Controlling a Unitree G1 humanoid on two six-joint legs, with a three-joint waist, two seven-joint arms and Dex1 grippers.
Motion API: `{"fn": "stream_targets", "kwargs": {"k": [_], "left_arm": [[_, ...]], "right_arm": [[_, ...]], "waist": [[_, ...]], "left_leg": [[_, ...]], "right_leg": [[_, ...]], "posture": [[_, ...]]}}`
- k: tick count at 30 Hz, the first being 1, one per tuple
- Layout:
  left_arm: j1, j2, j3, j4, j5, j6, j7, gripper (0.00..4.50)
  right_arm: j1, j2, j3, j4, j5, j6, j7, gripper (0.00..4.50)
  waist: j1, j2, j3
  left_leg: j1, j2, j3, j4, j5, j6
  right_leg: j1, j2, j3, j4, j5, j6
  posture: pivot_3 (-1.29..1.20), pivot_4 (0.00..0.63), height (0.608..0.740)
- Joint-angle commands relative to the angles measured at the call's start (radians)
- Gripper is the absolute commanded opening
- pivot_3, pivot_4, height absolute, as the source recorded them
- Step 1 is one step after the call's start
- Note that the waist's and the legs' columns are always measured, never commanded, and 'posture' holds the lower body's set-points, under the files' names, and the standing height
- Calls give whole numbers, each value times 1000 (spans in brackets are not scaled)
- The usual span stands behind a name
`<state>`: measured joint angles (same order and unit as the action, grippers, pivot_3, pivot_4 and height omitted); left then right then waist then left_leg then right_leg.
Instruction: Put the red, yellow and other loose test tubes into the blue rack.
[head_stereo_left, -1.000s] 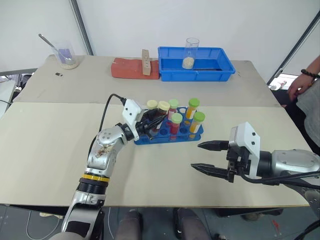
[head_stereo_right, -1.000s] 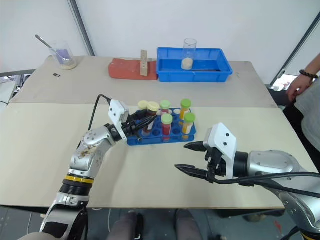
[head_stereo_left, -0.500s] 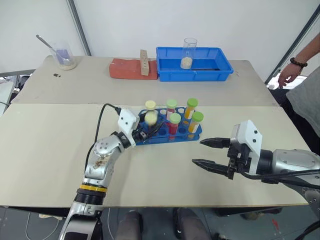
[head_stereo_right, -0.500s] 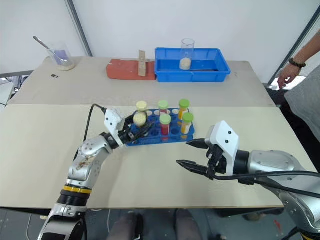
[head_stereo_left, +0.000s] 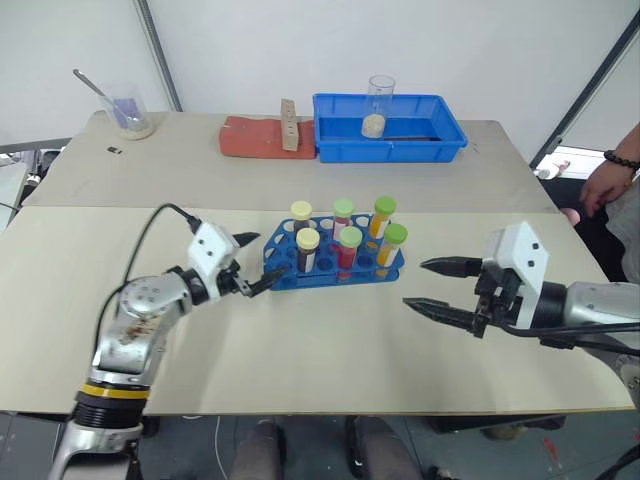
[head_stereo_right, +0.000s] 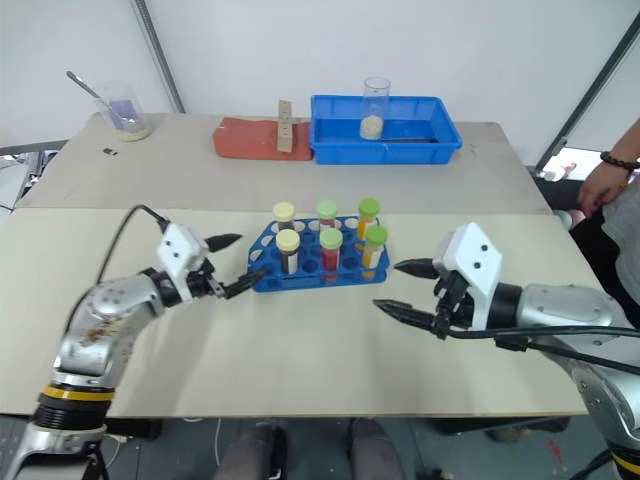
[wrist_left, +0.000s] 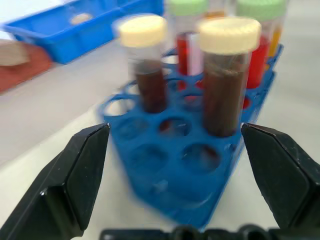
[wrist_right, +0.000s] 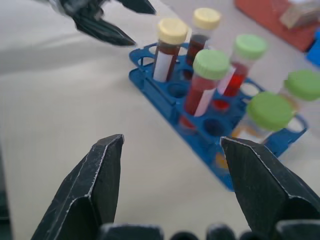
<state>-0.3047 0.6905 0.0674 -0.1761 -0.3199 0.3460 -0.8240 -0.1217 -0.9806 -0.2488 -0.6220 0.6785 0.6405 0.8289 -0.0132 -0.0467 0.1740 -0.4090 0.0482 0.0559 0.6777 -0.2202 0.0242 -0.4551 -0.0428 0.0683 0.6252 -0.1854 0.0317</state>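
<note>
The blue rack (head_stereo_left: 335, 268) stands mid-table with several capped test tubes upright in it. Two have cream caps and dark brown fill (head_stereo_left: 308, 248), others have green caps with red (head_stereo_left: 350, 245) or yellow-orange (head_stereo_left: 384, 215) fill. My left gripper (head_stereo_left: 257, 262) hangs open just left of the rack, touching nothing. In the left wrist view its fingers (wrist_left: 80, 170) flank the rack's near corner (wrist_left: 165, 175) and the nearer brown tube (wrist_left: 225, 85). My right gripper (head_stereo_left: 417, 285) is open and empty, right of the rack.
At the back of the table are a blue bin (head_stereo_left: 440, 140) holding a glass beaker (head_stereo_left: 378, 106), a red slab (head_stereo_left: 262, 137) with a wooden block, and a beaker with a spoon (head_stereo_left: 130, 108). A person's hand (head_stereo_left: 608, 184) shows at the right edge.
My left gripper let go of the cream-capped brown tube, which now stands in the rack, opened wide and drew back to the left. My right gripper shifted a little right, still open.
</note>
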Motion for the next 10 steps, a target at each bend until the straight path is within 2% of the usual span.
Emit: {"fn": "stream_targets", "kwargs": {"k": [1,5,10], "left_arm": [[25,107,49,-68,13,4,-50,4458],[63,173,123,-90,-28,-2,-88,4458],[90,193,170,-98,-76,46,-113,4458]], "right_arm": [[11,-6,-79,89,-56,-158,107,3470],[0,-27,-127,174,-46,-189,186,3470],[-18,-37,-126,223,-73,-217,216,3470]], "waist": [[0,0,0],[0,0,0],[-1,0,0]], "left_leg": [[0,0,0,0,0,0],[0,0,2,-1,0,0],[1,1,2,-1,0,0]], "right_leg": [[0,0,0,-1,0,0],[0,-1,0,-1,0,0],[0,0,0,0,-1,-1]], "posture": [[0,150,740],[0,150,740],[0,150,740]]}}
